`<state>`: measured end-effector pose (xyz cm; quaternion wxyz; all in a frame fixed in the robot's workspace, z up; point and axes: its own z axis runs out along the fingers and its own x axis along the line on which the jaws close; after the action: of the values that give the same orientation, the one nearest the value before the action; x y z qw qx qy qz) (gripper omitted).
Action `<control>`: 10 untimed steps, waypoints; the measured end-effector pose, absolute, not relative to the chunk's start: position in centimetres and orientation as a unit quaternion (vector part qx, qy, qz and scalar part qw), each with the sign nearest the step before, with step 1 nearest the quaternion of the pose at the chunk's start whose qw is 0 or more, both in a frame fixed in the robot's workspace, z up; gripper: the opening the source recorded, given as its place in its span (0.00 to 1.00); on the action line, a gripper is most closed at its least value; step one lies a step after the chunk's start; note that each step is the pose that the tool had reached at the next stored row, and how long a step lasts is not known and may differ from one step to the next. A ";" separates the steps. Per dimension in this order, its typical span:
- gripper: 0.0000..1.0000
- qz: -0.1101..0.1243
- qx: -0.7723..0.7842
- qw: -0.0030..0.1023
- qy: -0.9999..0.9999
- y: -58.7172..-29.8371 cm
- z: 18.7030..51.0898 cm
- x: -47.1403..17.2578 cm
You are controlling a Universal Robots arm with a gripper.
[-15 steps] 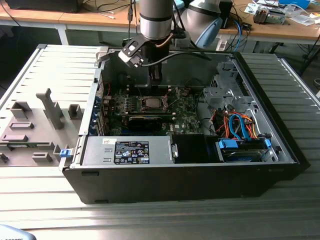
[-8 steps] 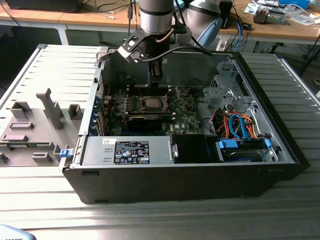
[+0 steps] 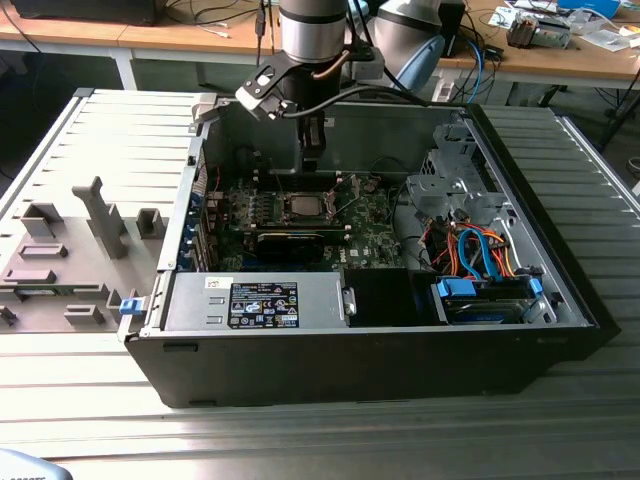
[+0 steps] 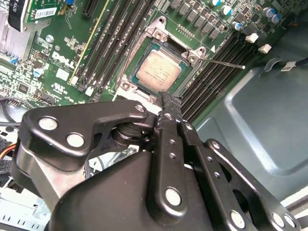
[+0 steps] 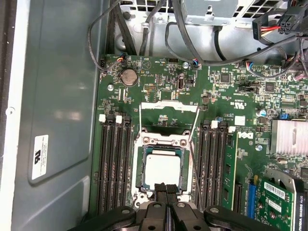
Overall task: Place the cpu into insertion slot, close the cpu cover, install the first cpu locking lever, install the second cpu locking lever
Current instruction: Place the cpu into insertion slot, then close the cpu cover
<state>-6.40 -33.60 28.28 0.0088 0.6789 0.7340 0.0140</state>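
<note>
Gripper (image 5: 167,186) pressed together, fingertips (image 4: 169,101) just over near edge of insertion slot (image 5: 159,140); touching or apart, cannot tell. Cpu (image 5: 162,172) lies flat in slot, silvery top up, in both wrist views (image 4: 158,70). Cpu cover (image 5: 168,103) swung open past far side of slot, green motherboard (image 5: 159,82) visible through its window. Thin locking lever (image 4: 226,62) sticks out beside slot, unlatched. Exterior view: arm reaches down into open computer case (image 3: 400,370), gripper (image 3: 312,160) above slot (image 3: 303,207).
</note>
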 end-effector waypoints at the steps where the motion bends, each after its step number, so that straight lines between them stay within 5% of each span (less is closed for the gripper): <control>1: 0.11 0.014 0.679 0.009 0.734 -33.6 28.3 -6.4; 10: 0.11 0.014 0.679 0.009 0.734 -33.6 28.4 -6.4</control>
<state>-6.39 -33.63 28.36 0.0088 0.6789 0.7340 0.0139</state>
